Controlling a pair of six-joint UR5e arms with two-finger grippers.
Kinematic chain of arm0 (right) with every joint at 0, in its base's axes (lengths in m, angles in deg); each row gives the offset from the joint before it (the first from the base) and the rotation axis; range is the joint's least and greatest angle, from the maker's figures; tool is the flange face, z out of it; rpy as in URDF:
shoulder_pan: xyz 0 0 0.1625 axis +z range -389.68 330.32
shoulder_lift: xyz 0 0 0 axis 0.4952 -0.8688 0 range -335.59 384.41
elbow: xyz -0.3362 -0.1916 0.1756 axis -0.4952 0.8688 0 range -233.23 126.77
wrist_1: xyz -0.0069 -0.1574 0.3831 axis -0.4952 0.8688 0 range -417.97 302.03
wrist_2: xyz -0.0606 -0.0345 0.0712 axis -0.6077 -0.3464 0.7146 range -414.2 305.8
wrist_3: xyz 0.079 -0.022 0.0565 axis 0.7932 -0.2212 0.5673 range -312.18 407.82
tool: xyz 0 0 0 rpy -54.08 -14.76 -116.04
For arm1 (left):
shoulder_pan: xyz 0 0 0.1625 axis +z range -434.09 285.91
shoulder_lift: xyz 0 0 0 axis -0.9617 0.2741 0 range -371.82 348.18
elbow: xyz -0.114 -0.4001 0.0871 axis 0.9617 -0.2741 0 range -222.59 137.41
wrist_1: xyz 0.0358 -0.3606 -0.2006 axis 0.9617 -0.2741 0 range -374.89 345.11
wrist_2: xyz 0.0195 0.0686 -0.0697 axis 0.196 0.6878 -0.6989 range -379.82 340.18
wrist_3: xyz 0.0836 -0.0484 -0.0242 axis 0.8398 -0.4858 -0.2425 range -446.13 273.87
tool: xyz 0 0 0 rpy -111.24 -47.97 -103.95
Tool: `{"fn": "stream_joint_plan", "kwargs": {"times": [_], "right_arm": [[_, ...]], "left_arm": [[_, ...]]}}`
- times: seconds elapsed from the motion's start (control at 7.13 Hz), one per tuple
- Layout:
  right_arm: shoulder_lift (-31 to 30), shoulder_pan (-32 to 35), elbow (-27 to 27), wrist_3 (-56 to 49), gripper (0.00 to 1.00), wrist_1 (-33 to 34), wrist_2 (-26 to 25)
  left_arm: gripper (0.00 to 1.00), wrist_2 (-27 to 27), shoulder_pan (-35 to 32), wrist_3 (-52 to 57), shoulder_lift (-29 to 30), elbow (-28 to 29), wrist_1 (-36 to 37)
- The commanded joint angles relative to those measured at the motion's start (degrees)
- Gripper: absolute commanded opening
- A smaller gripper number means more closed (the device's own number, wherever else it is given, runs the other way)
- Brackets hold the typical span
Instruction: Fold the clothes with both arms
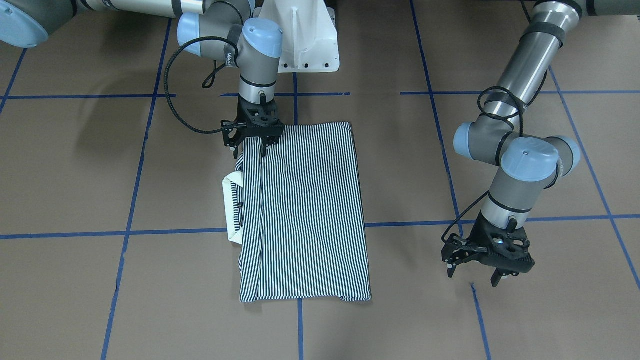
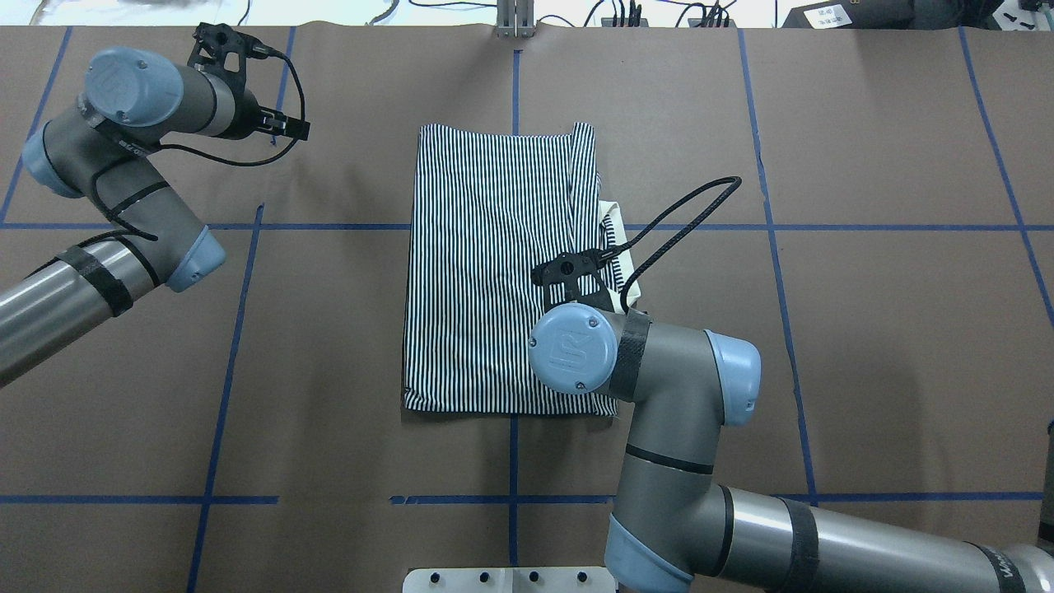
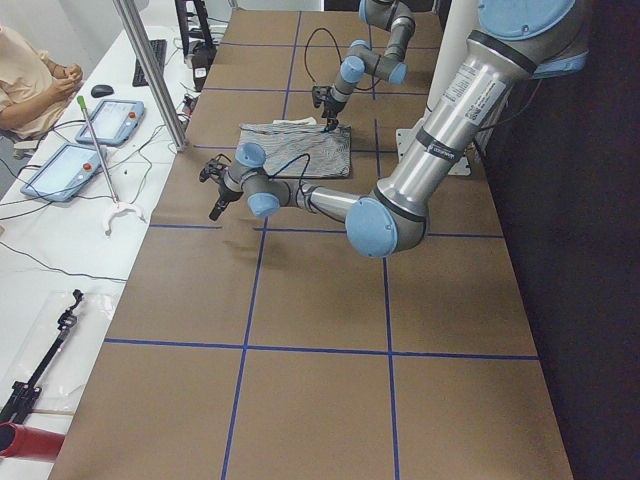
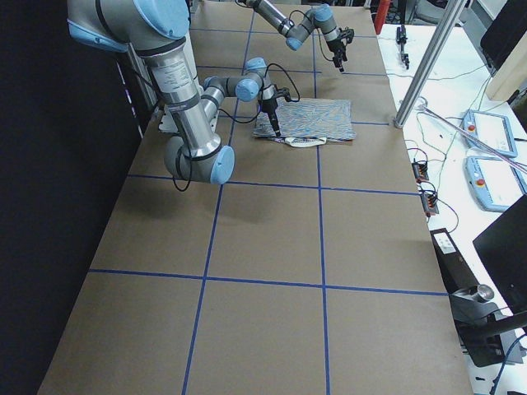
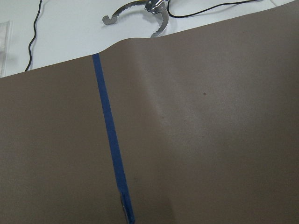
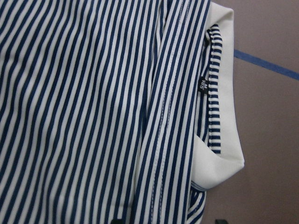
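Striped shirt (image 1: 305,210) folded on table (image 1: 430,320); right claw (image 1: 248,148) at corner

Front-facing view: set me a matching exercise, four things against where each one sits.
1. polo shirt
2. collar
3. left end effector
4. right end effector

A. above bare table, away from the shirt
B. at the shirt's corner on the robot's side
C. folded flat, mid-table
D. sticking out from the shirt's side edge

Pairs: 1-C, 2-D, 3-A, 4-B

A robotics lab: tape-gridded table (image 2: 906,371), teach pendants (image 3: 108,122), operator (image 3: 25,85) alongside.
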Motion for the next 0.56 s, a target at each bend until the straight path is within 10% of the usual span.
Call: {"fn": "stream_joint_plan", "kwargs": {"times": [0.0,0.42], "right_arm": [[0.96,-0.52,1.98,-0.33,0.68,0.2,0.02],[4.28,-0.88,2.88,-1.12,0.54,5.36,0.11]], "left_arm": [[1.0,0.0,0.16,0.08,-0.07,0.08,0.0],[1.0,0.0,0.16,0.08,-0.33,0.08,0.0]]}}
